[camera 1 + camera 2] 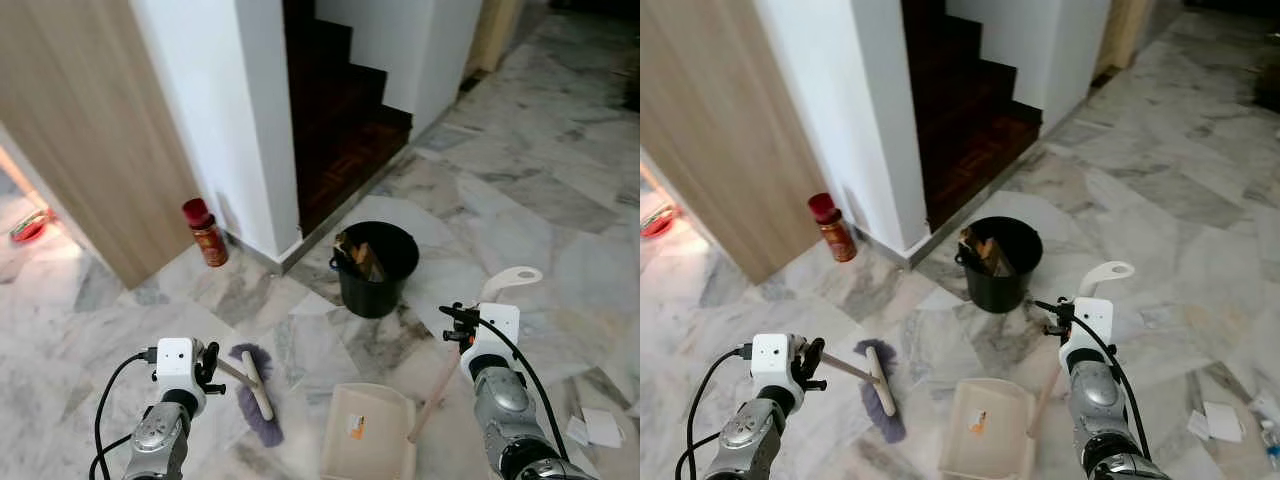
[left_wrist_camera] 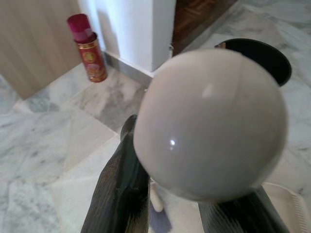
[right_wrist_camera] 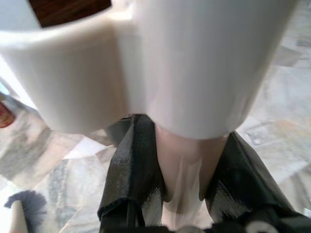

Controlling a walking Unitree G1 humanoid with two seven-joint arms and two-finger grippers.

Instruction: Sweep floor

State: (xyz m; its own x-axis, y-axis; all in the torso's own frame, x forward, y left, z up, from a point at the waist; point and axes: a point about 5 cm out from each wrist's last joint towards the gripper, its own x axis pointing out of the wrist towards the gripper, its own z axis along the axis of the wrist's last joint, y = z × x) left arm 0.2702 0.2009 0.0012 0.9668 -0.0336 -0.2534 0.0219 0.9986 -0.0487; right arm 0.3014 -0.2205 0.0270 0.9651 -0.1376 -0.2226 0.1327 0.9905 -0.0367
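Note:
My left gripper (image 1: 208, 368) is shut on the pale handle of a short broom (image 1: 256, 385). Its purple bristles (image 1: 262, 418) rest on the marble floor just right of that gripper. In the left wrist view the handle's round white end (image 2: 209, 126) sits between the black fingers (image 2: 121, 189). My right gripper (image 1: 458, 328) is shut on the long handle (image 1: 508, 280) of a beige dustpan (image 1: 365, 440). The pan lies on the floor between my arms. In the right wrist view the fingers (image 3: 138, 170) clamp the handle (image 3: 182, 179).
A black bucket (image 1: 375, 290) holding scraps stands ahead, in front of dark wooden stairs (image 1: 340, 110). A red can (image 1: 205, 232) stands by the white wall (image 1: 240, 120) and a wooden panel (image 1: 90, 130). White paper scraps (image 1: 600, 425) lie at the right.

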